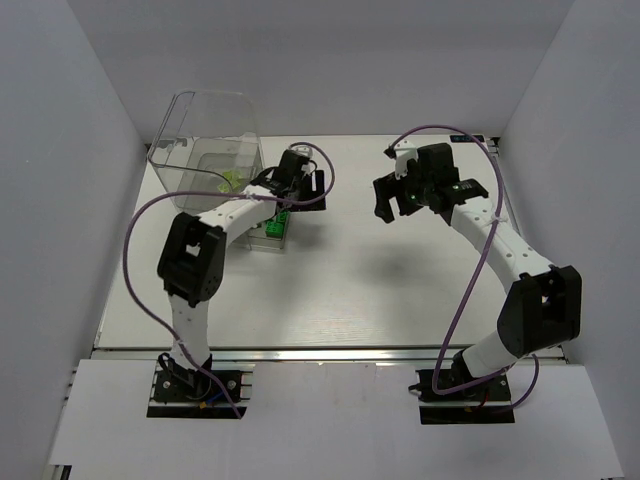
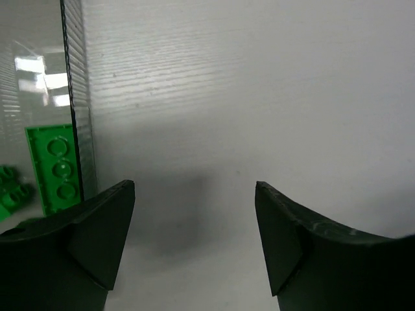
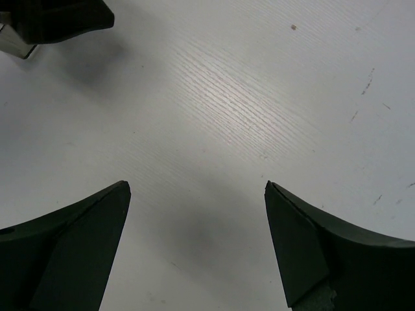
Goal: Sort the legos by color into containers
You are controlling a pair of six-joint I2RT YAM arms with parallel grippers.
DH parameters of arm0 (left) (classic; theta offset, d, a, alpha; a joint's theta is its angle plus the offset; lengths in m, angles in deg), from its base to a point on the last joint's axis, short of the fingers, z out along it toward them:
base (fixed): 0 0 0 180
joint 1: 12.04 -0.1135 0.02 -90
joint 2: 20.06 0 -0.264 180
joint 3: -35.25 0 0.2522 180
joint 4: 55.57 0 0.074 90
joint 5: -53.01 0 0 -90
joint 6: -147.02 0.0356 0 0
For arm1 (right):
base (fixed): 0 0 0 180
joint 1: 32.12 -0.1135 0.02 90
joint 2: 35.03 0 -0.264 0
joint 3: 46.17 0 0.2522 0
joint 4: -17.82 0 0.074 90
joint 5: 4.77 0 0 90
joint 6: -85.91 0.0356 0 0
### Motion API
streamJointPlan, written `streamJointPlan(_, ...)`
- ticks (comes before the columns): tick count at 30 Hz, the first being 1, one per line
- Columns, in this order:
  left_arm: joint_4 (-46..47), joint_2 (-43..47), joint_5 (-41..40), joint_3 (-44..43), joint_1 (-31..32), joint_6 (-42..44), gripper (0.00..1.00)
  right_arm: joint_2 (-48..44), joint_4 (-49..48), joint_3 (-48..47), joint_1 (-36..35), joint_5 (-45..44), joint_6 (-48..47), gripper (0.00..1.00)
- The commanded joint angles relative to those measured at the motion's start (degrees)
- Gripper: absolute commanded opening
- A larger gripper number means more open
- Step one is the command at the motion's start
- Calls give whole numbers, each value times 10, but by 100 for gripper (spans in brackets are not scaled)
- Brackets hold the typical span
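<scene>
The tall clear bin (image 1: 205, 125) stands at the far left of the white worktop (image 1: 380, 290), and a few yellow-green bricks (image 1: 232, 180) lie on its floor, seen through the wall. Just beside the bin, towards the middle of the worktop, a small clear box (image 1: 268, 242) holds bright green bricks (image 1: 273, 226); the left arm's forearm crosses over part of it, so how many bricks are inside cannot be told. The left end effector (image 2: 194, 194) hangs just beyond this box with its jaws spread wide and nothing between them; only bare worktop shows in the gap. In the left wrist view a clear plastic wall (image 2: 81, 116) rises at the left edge, and behind it a green brick (image 2: 55, 168) shows its hollow underside with a row of three round tubes, with more green pieces (image 2: 10, 193) low beside it. The right end effector (image 3: 198, 188) is held above the worktop at the far right, well apart from the bin and the box, its jaws likewise wide and holding nothing. In the right wrist view a dark shape (image 3: 58, 18) sits in the top left corner next to a scrap of clear plastic (image 3: 14, 40); what it is cannot be told from that view.
</scene>
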Motion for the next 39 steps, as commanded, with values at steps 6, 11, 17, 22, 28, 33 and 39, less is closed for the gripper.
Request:
streamJointPlan(6, -118, -90, -160, -125, 3, 50, 56, -21, -19, 16, 21, 15, 16, 89)
streamJointPlan(11, -167, -109, -261, -138, 3, 49, 37, -10, -19, 15, 29, 32, 21, 89)
streamJointPlan(17, -222, -129, -392, -148, -3, 20, 39, 9, -12, 0, 33, 49, 24, 89)
streamJointPlan(22, -252, -149, -438, -150, -9, -4, 44, 22, -8, -13, 39, 55, 24, 89)
streamJointPlan(28, -255, -160, -463, -158, -9, -17, 50, 28, -6, -19, 41, 57, 23, 89)
streamJointPlan(33, -253, -164, -466, -171, -9, -17, 50, 32, -2, -21, 43, 59, 21, 89)
streamJointPlan(39, -257, -157, -433, -179, -3, -9, 32, 35, 4, -25, 45, 67, 15, 89)
